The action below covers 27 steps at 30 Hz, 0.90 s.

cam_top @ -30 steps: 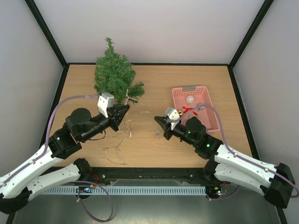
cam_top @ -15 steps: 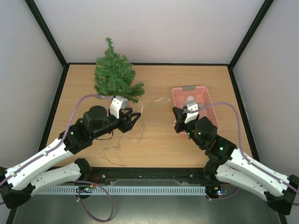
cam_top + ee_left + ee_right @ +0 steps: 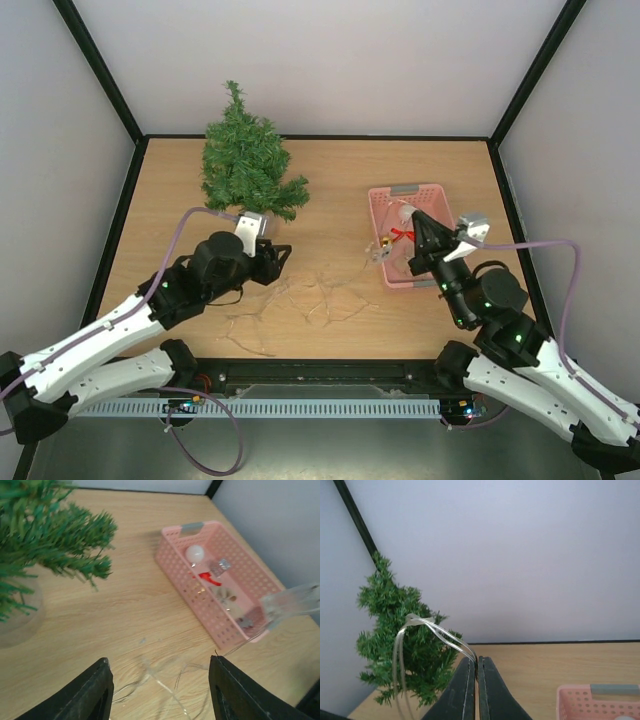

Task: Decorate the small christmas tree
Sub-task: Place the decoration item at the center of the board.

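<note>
While right fingers (image 3: pixel 470 686) pinch a clear strand (image 3: pixel 438 628), left fingers (image 3: pixel 92 695) stand apart

Left fingers (image 3: pixel 92 692) spread apart, arm stretched low. Right fingers (image 3: pixel 464 690) pressed together, arm raised.

The small christmas tree (image 3: pixel 245 165) is coloured dark green, and the table (image 3: pixel 330 180) is marked with light wood grain. Right of the tree, the basket (image 3: pixel 182 585) is coloured pink and patterned with small holes, with a white ball (image 3: pixel 195 553) and red ribbon (image 3: pixel 210 578) inside. The strand (image 3: pixel 413 620) is seen clear and pale.
</note>
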### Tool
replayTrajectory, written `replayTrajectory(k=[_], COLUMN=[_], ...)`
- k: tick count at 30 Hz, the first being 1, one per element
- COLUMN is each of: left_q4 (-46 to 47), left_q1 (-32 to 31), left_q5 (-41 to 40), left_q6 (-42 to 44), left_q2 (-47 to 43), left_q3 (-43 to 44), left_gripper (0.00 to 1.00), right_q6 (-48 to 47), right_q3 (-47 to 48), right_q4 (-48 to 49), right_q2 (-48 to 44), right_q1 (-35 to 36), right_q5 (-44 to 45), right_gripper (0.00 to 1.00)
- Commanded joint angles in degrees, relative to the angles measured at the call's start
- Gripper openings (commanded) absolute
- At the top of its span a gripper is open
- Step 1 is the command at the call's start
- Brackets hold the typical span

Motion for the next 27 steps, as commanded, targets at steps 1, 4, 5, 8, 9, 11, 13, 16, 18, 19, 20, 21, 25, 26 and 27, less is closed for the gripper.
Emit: replayTrajectory(k=[1, 4, 5, 8, 9, 11, 13, 16, 18, 19, 20, 21, 25, 26, 27], left_q4=[-4.0, -5.2, -5.6, -5.6, -5.7, -6.0, -6.4, -3.3, -1.4, -1.5, -2.2, -3.1, -4.0, -3.1, -2.2], left_q1=[0.4, 1.4, 1.7, 2.6, 2.9, 3.8, 6.2, 7.9, 8.8, 9.5, 10.1, 10.9, 15.0, 16.0, 16.6], left_q5=[-5.6, -5.2, -4.6, -2.6, -2.2, -2.3, -2.3, -3.4, -3.7, -4.0, -4.6, -5.2, -3.9, -3.0, -2.3], left_q6=[-4.1, -5.7, -6.2, -7.0, -7.5, -9.8, -16.2, -26.1, -31.9, -34.1, -36.2, -37.9, -40.4, -39.6, -39.0], left_q2=[3.6, 7.4, 8.8, 12.9, 14.1, 16.2, 17.1, 14.5, 12.0, 11.1, 10.6, 10.5, 12.4, 13.0, 13.7], left_q3=[-0.7, -0.8, -0.9, -1.7, -2.1, -3.1, -5.0, -10.1, -13.0, -13.8, -14.1, -14.3, -15.6, -16.2, -16.6], left_gripper=[0.52, 0.49, 0.48, 0.46, 0.46, 0.46, 0.45, 0.45, 0.45, 0.45, 0.45, 0.44, 0.36, 0.36, 0.36], right_q6=[0.0, -0.9, -1.2, -1.9, -2.0, -2.2, -2.4, -2.3, -2.2, -2.2, -2.3, -2.5, -3.0, -3.1, -3.1], right_q3=[1.5, 0.9, 0.7, 0.4, 0.3, 0.2, -0.1, -0.4, -0.5, -0.5, -0.6, -0.6, -0.6, -0.7, -0.6], right_q4=[2.9, 3.3, 3.5, 3.6, 3.6, 3.8, 4.2, 4.2, 3.7, 3.6, 3.5, 3.5, 3.3, 3.3, 3.3], right_q2=[-4.1, -5.9, -6.3, -6.6, -6.6, -6.8, -7.1, -7.3, -7.6, -7.8, -8.1, -8.3, -8.6, -8.6, -8.6], right_q1=[0.4, 0.3, 0.3, 0.4, 0.3, 0.3, 0.3, 0.4, 0.3, 0.4, 0.3, 0.3, 0.3, 0.3, 0.3], right_q5=[5.5, 8.1, 8.4, 9.1, 9.1, 9.0, 8.7, 8.0, 7.6, 7.5, 7.5, 7.5, 7.5, 7.5, 7.4], right_gripper=[0.02, 0.02, 0.02, 0.02, 0.02, 0.02, 0.02, 0.02, 0.02, 0.02, 0.02, 0.02, 0.02, 0.02, 0.02])
